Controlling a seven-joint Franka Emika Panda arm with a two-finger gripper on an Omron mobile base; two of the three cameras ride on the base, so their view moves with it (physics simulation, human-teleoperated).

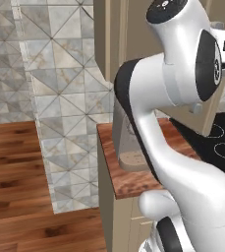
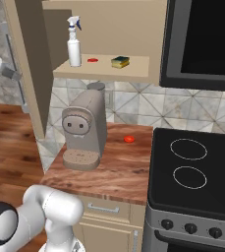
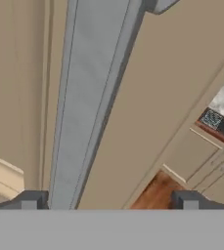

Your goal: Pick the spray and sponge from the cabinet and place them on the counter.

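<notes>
Spray and sponge sit on the cabinet shelf above the coffee machine. Pincer, released, straddles the door handle; best withdraw clear before reaching shelfward, then lower each to the worktop.

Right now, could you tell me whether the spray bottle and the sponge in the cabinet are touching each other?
Apart. The right base view shows the spray standing at the shelf's left and the sponge lying further right, with bare shelf and a small red thing between them.
</notes>
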